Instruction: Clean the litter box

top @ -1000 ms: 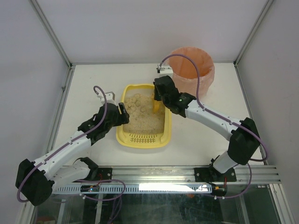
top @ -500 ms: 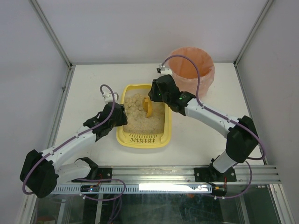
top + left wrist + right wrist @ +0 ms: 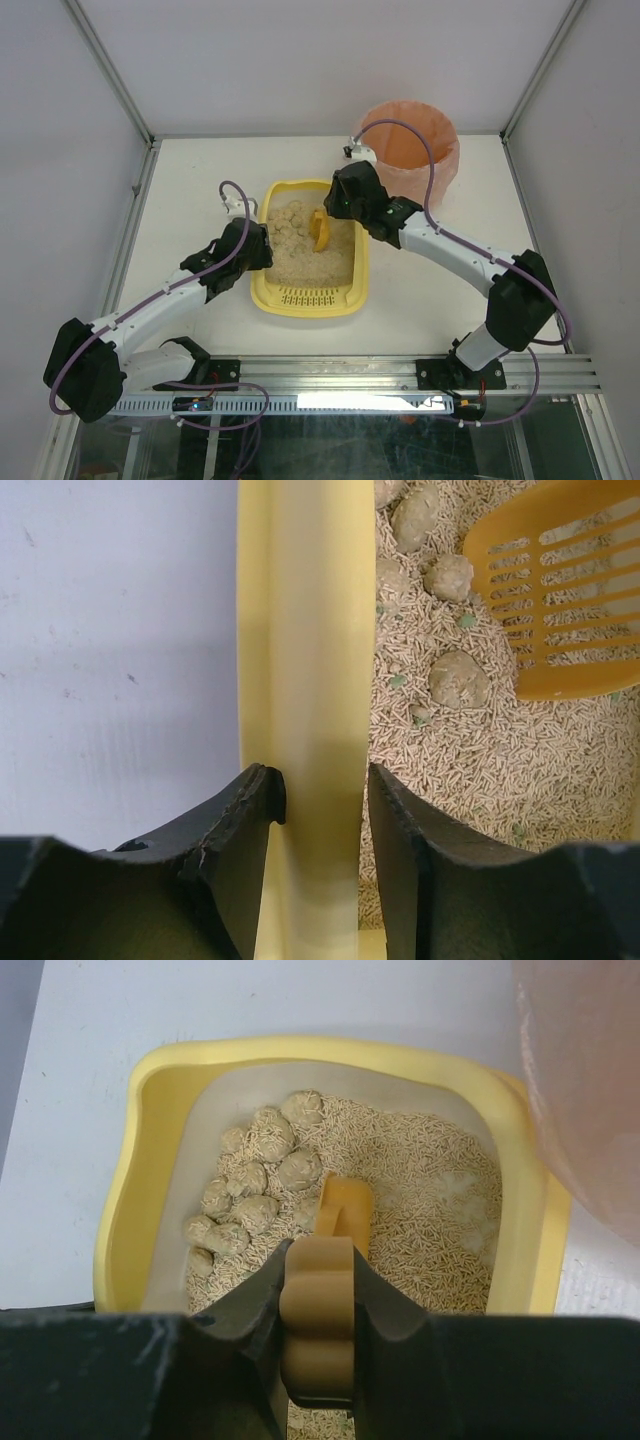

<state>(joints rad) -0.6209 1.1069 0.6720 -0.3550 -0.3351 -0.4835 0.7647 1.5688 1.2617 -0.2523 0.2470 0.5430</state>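
The litter box (image 3: 308, 308) is being held near the middle of the white table (image 3: 200, 170), its left rim being clamped between the jaws of the left gripper (image 3: 322, 792). An orange scoop (image 3: 560, 590) is being gripped by the handle in the closed right gripper (image 3: 318, 1282), its blade lying on the litter beside grey clumps (image 3: 262, 1188).

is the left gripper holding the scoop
No, the left gripper grips the litter box wall; the right gripper holds the scoop.
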